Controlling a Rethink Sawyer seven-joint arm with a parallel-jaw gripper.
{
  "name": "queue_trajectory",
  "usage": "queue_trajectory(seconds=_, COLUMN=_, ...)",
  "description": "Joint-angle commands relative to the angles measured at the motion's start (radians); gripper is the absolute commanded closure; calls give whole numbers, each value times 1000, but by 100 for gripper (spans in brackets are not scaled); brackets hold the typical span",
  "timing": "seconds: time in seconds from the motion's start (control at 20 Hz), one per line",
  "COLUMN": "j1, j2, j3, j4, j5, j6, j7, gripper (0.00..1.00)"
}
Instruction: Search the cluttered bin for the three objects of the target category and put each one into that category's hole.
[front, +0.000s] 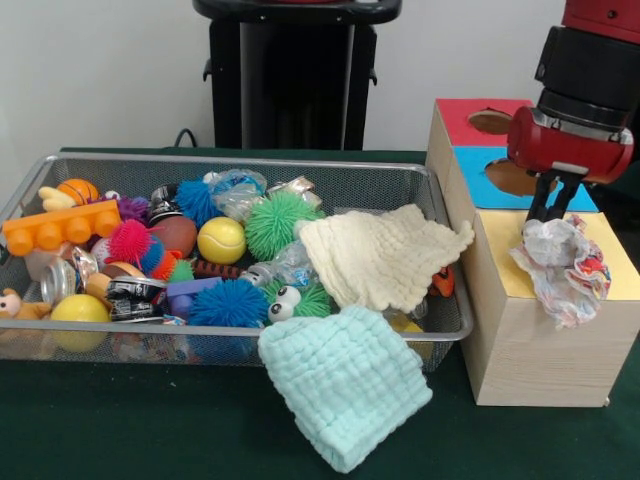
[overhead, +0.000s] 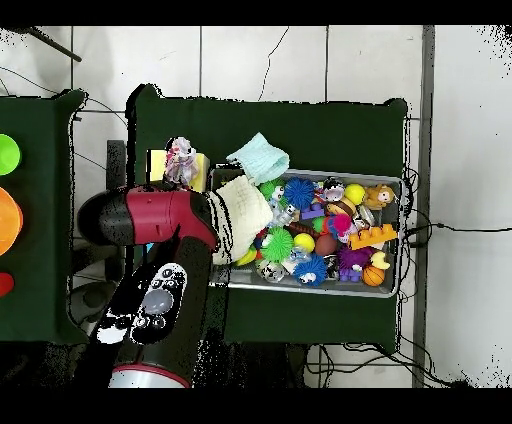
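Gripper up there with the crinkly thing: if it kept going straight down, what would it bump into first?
The gripper points down, shut on a crumpled wrapper. Straight below lies the yellow box top, so the wrapper would probably touch that first, though depth is hard to judge.

You see a dark green counter (front: 120, 430) under everything, with white tiled floor (overhead: 260, 60) around it. Beside it stands another green surface carrying a green disc (overhead: 6, 154) and an orange disc (overhead: 8, 220).

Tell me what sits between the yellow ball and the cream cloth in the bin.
In the front view, a green spiky ball sits between the yellow ball and the cream cloth, inside the bin.
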Motion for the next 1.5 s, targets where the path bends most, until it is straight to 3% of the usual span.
queue_trajectory(seconds=0.05, j1=-11, j2=68, j3=58, j4=16, j5=27, j6=48, j7=203, gripper=100)
queue_trajectory(seconds=0.35, j1=-14, j2=-22, j3=66, j4=30, j5=39, j6=163, j7=176, gripper=100)
queue_trajectory(seconds=0.65, j1=-18, j2=-60, j3=71, j4=45, j5=37, j6=189, j7=156, gripper=100)
queue_trajectory(seconds=0.9, j1=-15, j2=-140, j3=73, j4=70, j5=42, j6=267, j7=141, gripper=100)
queue_trajectory(seconds=1.5, j1=-72, j2=-238, j3=89, j4=8, j5=52, j6=453, j7=101, gripper=100)
